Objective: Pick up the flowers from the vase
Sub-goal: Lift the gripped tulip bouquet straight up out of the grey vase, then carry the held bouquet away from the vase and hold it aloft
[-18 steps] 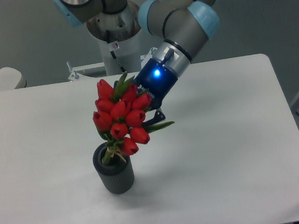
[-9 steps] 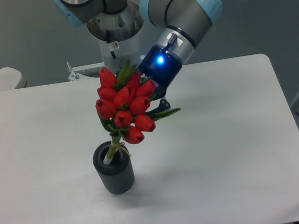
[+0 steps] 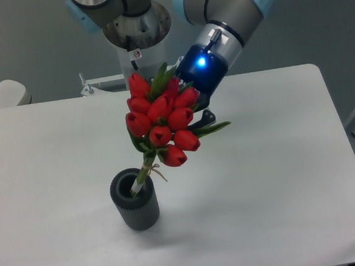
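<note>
One tied bunch of red tulip buds with green pointed leaves hangs tilted in the air above the bench, its heads leaning up and to the right and its short green stems pointing down and to the left. About nine buds can be counted, packed close together; a few more may be hidden behind. One long leaf sticks out to the right of the lowest buds. The stem ends reach down into the mouth of one small dark grey cylindrical vase with ribbed sides and a thick round rim, so the bunch is mostly lifted out but its tips are just inside the rim; whether they touch the rim cannot be told. A pale bit of stem shows inside the opening, and a thin tie loops around the stems just above the vase.

One gripper, with a dark blue body and one lit blue light, sits directly behind the bunch on its right side. Its fingers are almost wholly hidden by the buds and leaves; they appear clamped on the bunch, which is held clear of any other support.

One grey robot arm with light blue joint caps slopes down from the upper right to the gripper. The vase stands upright on one white bench.
</note>
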Robot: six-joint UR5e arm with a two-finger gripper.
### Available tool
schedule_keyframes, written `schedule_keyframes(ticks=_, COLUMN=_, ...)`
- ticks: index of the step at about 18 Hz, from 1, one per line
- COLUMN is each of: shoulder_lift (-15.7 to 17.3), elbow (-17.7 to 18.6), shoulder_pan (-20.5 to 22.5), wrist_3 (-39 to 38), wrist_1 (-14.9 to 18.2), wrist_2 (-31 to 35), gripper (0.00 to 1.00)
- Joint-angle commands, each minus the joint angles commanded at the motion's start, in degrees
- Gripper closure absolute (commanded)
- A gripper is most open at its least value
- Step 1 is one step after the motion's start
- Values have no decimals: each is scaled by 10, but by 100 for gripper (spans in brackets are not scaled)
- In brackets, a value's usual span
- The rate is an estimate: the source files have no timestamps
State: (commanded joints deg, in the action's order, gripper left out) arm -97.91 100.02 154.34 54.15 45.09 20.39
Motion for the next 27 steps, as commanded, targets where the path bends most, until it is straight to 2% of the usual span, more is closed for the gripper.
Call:
schedule_keyframes(ticks=4, shoulder_lift=0, elbow=-4, shoulder_pan=9, wrist_3=0, wrist_1=-1, wrist_2=-3, gripper=72)
schedule_keyframes(ticks=13, shoulder_lift=-10, elbow=-26, shoulder_pan=43, wrist_3=2, wrist_1=-1, wrist_2=-14, gripper=72)
schedule_keyframes(ticks=18, shoulder_lift=-43, elbow=-54, shoulder_pan=62, wrist_3=8, wrist_1=-2, wrist_2=-11, gripper=72)
schedule_keyframes(ticks=27, shoulder_lift=-131, elbow=-130, shoulder_pan=71, wrist_3=17, wrist_1=-5, wrist_2=13, gripper=72)
